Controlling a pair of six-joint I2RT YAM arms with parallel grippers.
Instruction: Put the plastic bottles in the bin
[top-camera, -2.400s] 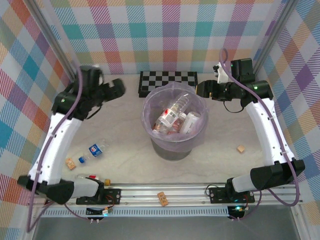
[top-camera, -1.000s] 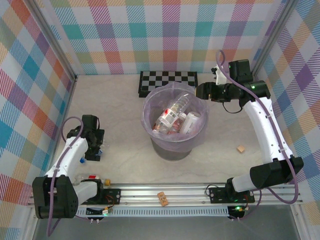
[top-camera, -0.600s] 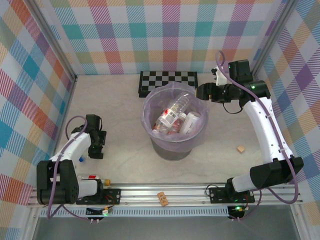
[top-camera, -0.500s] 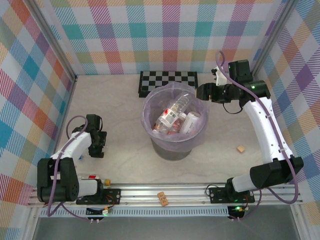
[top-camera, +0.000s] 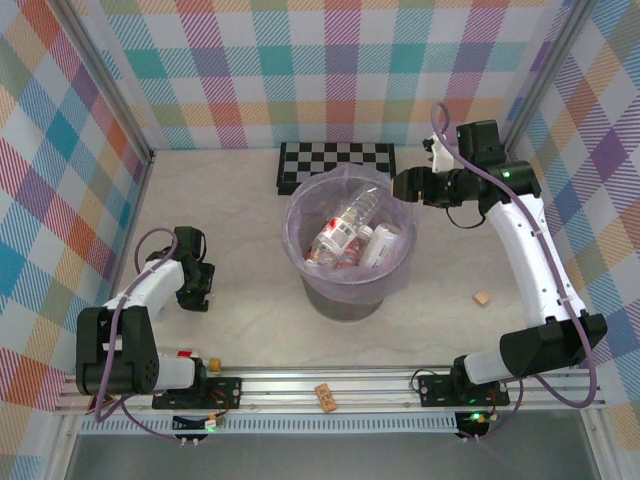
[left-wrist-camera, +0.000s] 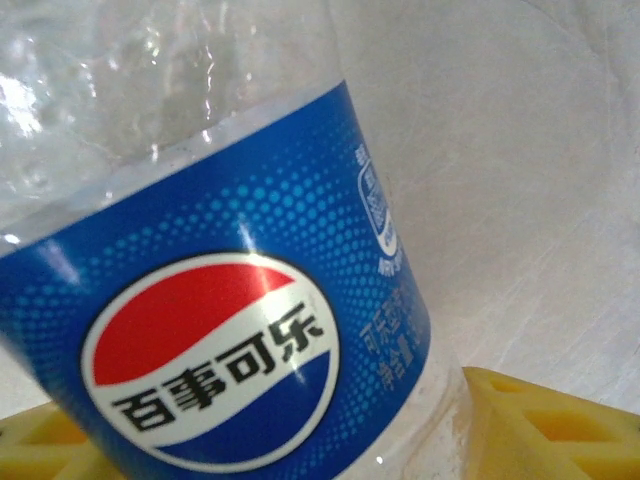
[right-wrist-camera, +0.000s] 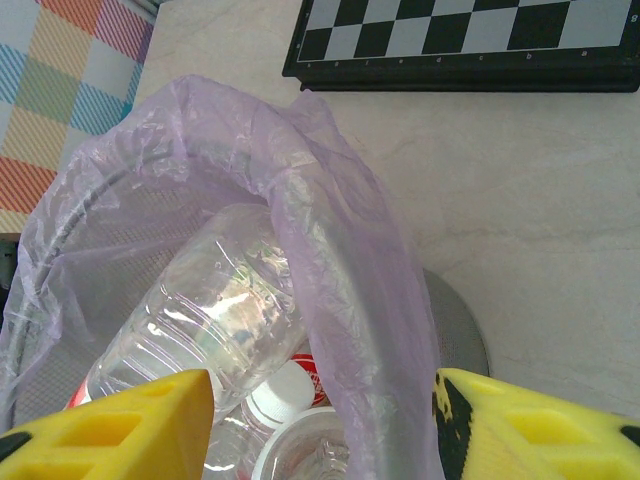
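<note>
A clear plastic bottle (left-wrist-camera: 230, 330) with a blue Pepsi label lies close up between my left gripper's yellow fingers (left-wrist-camera: 545, 425). The left gripper (top-camera: 197, 288) is down on the table at the left, open, straddling this bottle and covering it from above. The grey bin (top-camera: 348, 300) with its lavender bag stands mid-table and holds several bottles (top-camera: 345, 228). My right gripper (top-camera: 404, 185) hovers open over the bin's back right rim (right-wrist-camera: 330, 250), nothing between its fingers (right-wrist-camera: 110, 425). Clear bottles (right-wrist-camera: 210, 320) lie below it.
A black-and-white checkerboard (top-camera: 335, 165) lies behind the bin. A tan block (top-camera: 483, 298) sits on the table at the right, another (top-camera: 324, 396) on the front rail. A bottle with a red label (top-camera: 178, 353) and a tan block (top-camera: 212, 363) lie by the left arm's base.
My left arm has swung down from the back left to the table and settled over the blue-labelled bottle, creeping slightly toward the back. The right arm has barely moved.
</note>
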